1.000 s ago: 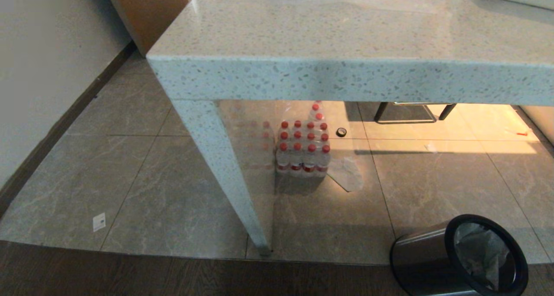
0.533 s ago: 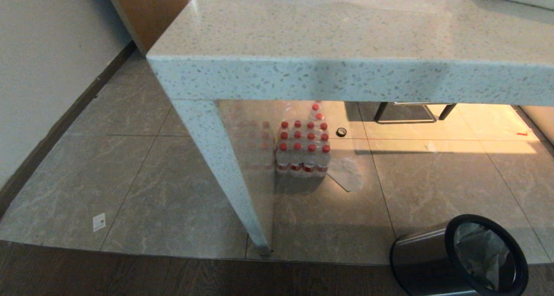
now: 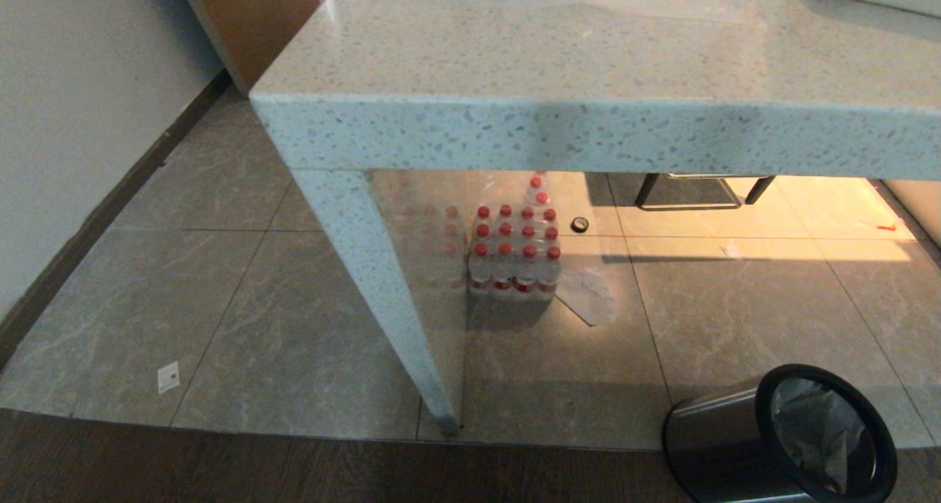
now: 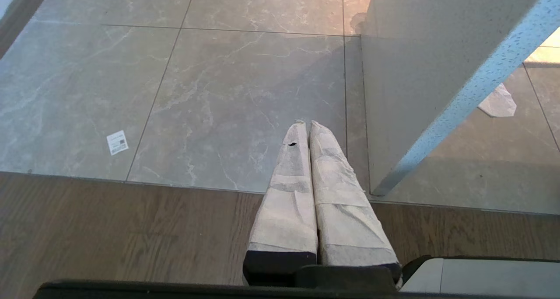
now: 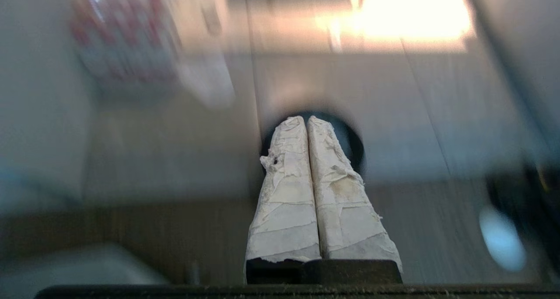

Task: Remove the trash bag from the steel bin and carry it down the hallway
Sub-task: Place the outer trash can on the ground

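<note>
The steel bin (image 3: 717, 444) stands on the floor at the lower right of the head view, beside the table leg, its black-ringed mouth facing me. Inside it lies the crumpled, pale trash bag (image 3: 816, 429). Neither arm shows in the head view. In the blurred right wrist view my right gripper (image 5: 306, 119) is shut and empty, with the bin's dark rim (image 5: 355, 147) showing just behind its tips. My left gripper (image 4: 306, 123) is shut and empty, hanging over the seam between wood floor and tiles. The hallway is out of view.
A speckled stone table (image 3: 588, 84) fills the upper half, its slanted leg (image 3: 382, 297) coming down left of the bin. Under it sit a pack of red-capped bottles (image 3: 514, 257), a plastic sheet (image 3: 592, 295) and a tape roll (image 3: 580, 224). A white wall (image 3: 73, 120) runs along the left.
</note>
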`<state>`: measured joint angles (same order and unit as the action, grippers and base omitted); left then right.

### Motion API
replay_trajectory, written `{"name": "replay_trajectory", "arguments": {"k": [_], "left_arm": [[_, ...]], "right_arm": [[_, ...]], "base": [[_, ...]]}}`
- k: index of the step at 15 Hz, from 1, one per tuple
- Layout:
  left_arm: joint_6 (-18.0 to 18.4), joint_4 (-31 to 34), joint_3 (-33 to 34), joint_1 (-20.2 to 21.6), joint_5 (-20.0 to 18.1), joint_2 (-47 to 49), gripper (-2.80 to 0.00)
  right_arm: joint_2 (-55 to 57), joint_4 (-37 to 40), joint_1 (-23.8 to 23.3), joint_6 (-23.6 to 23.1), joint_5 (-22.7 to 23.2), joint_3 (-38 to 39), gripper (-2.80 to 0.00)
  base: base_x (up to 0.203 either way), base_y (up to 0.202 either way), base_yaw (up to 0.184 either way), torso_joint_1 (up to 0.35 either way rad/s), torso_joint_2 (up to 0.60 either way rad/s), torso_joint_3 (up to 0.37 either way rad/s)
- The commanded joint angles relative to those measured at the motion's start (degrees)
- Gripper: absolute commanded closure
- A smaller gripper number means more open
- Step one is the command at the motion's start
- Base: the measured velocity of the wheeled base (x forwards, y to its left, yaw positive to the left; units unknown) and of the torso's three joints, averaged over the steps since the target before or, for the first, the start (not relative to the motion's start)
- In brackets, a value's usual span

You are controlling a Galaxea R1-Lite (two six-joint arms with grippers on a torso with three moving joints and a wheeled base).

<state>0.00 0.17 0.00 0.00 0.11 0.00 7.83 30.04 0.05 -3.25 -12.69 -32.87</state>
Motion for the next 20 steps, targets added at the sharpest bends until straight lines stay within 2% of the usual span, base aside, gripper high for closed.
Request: {"name": "replay_trajectory", "arguments": {"k": [1,4,6,9,11,13,15,20], "left_arm": [[0.0,0.0,0.09,0.0,0.06,0.0,0.0],[0.0,0.0,0.09,0.0,0.07,0.0,0.0],[0.0,0.0,0.09,0.0,-0.02,0.0,0.0],[0.0,0.0,0.09,0.0,0.05,-0.03,0.0],[0.0,0.0,0.04,0.0,-0.02,0.0,0.0],[0.0,0.0,0.09,0.0,-0.01,0.0,0.0],[0.0,0.0,0.09,0.0,0.03,0.0,0.0],[0.0,0.0,0.09,0.0,0.06,0.0,0.0]], "right_arm": [[5.29,8.22,0.09,1.43,-0.84,-3.24,0.0],[15.59,7.8,0.01,6.09,-3.15,-4.59,0.0],[24.14,7.53,2.26,9.61,-8.75,-6.5,0.0],[39.38,7.42,4.58,19.25,-15.19,-10.04,0.0],[46.67,5.68,5.16,23.95,-15.42,-8.74,0.0],[53.28,-1.2,5.26,26.05,-14.24,-4.29,0.0],[57.07,-9.89,5.3,26.38,-13.84,0.6,0.0],[66.81,-16.73,4.59,26.26,-12.56,3.69,0.0]], "base": [[0.0,0.0,0.0,0.0,0.0,0.0],[0.0,0.0,0.0,0.0,0.0,0.0],[0.0,0.0,0.0,0.0,0.0,0.0],[0.0,0.0,0.0,0.0,0.0,0.0],[0.0,0.0,0.0,0.0,0.0,0.0],[0.0,0.0,0.0,0.0,0.0,0.0],[0.0,0.0,0.0,0.0,0.0,0.0],[0.0,0.0,0.0,0.0,0.0,0.0]]}}
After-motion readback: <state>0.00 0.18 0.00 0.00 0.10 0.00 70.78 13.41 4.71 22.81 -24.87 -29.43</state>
